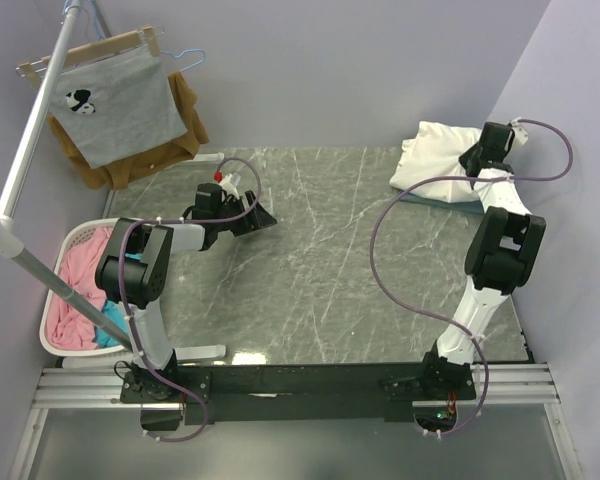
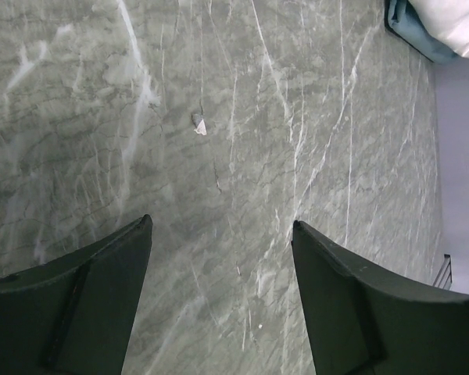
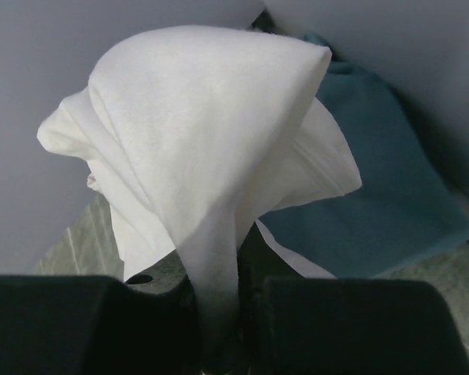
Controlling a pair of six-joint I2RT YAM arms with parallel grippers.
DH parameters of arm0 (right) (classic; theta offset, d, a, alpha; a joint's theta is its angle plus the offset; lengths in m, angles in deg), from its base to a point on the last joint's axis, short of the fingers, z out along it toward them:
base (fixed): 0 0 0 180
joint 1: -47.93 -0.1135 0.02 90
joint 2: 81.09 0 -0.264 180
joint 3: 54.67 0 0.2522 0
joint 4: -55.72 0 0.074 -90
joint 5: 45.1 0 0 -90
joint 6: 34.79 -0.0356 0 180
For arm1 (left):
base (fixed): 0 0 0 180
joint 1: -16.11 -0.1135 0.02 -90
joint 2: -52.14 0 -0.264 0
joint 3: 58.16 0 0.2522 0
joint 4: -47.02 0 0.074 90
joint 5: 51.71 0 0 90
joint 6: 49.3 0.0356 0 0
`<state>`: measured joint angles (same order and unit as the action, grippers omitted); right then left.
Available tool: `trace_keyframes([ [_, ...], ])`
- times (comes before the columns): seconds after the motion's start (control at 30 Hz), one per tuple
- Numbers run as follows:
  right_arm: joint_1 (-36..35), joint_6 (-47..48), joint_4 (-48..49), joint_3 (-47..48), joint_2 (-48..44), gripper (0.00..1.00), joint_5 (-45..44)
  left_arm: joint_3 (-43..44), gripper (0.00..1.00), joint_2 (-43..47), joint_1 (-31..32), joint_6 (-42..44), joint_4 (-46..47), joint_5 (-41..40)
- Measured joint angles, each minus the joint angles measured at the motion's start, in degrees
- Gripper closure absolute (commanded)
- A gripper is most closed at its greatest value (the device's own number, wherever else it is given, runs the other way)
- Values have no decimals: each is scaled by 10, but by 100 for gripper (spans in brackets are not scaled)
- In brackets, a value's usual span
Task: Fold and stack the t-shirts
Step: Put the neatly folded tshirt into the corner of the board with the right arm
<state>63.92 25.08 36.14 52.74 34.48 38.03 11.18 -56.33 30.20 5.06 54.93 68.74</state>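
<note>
The grey table [image 1: 320, 270] is the largest thing, and the work happens in its far right corner, close to the walls. At the far left a rail [image 1: 30, 140] carries a grey shirt [image 1: 115, 105] and a brown garment [image 1: 185, 125] on hangers; they are apart from the job. Below them, beside the table's left edge, stands a white basket [image 1: 48, 325] with pink cloth [image 1: 80, 285] in it, probably laundry that waits. The white tee [image 1: 435, 160] lies bunched in the far right corner, on top of the teal tee [image 3: 375, 203], which is flat under it and looks already folded, so this corner seems to be the place of the stack. The logo of the white tee is not visible. The right gripper [image 3: 219, 312] is closed on a fold of the white tee and holds it up into a peak, most likely to pull the cloth into place or to turn it over onto the teal one; the white tee does not yet look neatly folded. The left gripper [image 2: 221, 226] hangs over the left part of the table with its jaws wide apart and nothing between them, well apart from both tees, probably waiting. A small pale scrap [image 2: 199, 125] lies on the stone ahead of it.
</note>
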Motion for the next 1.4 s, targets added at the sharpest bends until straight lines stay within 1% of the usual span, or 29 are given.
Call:
trace_keyframes([
  [0.1, 7, 2, -14, 22, 6, 100, -20, 0, 22, 0, 0, -1, 0, 3],
  [0.13, 9, 2, -12, 24, 8, 91, -30, 0, 22, 0, 0, -1, 0, 4],
  [0.17, 11, 3, -13, 25, 11, 75, -38, 0, 22, 0, 0, -1, 0, 4],
  [0.2, 13, 4, -17, 30, 17, 62, -43, 0, 22, -1, 1, -1, 0, 5],
  [0.23, 15, 5, -26, 40, 28, 41, -46, 0, 22, -1, 1, -1, 0, 5],
  [0.3, 17, 4, -39, 67, 55, 12, -53, 0, 21, -1, 3, -1, -1, 7],
  [0.33, 17, 6, -39, 71, 62, 1, -58, 0, 20, -1, 4, -1, -1, 7],
  [0.4, 16, 14, -38, 53, 64, 0, -69, 0, 11, -1, 5, -1, -1, 5],
  [0.47, 12, 23, -29, 13, 47, 0, -89, 0, 3, -1, 7, -1, -2, -3],
  [0.5, -2, 32, -29, -43, 10, 0, -115, -1, 1, 0, 8, -2, -3, -21],
  [0.53, -2, 32, -29, -43, 10, 0, -115, -1, 1, 0, 8, -2, -3, -22],
  [0.57, -10, 38, -16, -63, -10, 0, -126, -2, 1, 3, 8, -1, -5, -33],
  [0.67, -51, 56, -5, -149, -107, 0, -158, -16, 1, 30, 9, -1, -20, -70],
  [0.73, -93, 67, 2, -185, -177, 0, -173, -24, 0, 54, 9, -1, -32, -94],
  [0.83, -152, 74, 29, -221, -262, 0, -167, -31, 1, 89, 9, -1, -41, -125],
  [0.93, -188, 75, 41, -259, -313, 0, -141, -36, 1, 135, 9, -2, -69, -177],
  [1.1, -261, 71, 32, -344, -346, 0, -103, -47, 1, 243, 10, -2, -139, -298],
  [1.23, -306, 59, 17, -403, -357, 0, -44, -56, 0, 345, 10, -5, -204, -420],
  [1.33, -322, 50, 9, -430, -358, 0, -17, -64, 1, 392, 9, -7, -239, -481],
  [1.4, -330, 44, 5, -444, -357, 0, -5, -79, 0, 412, 9, -9, -252, -502],
])
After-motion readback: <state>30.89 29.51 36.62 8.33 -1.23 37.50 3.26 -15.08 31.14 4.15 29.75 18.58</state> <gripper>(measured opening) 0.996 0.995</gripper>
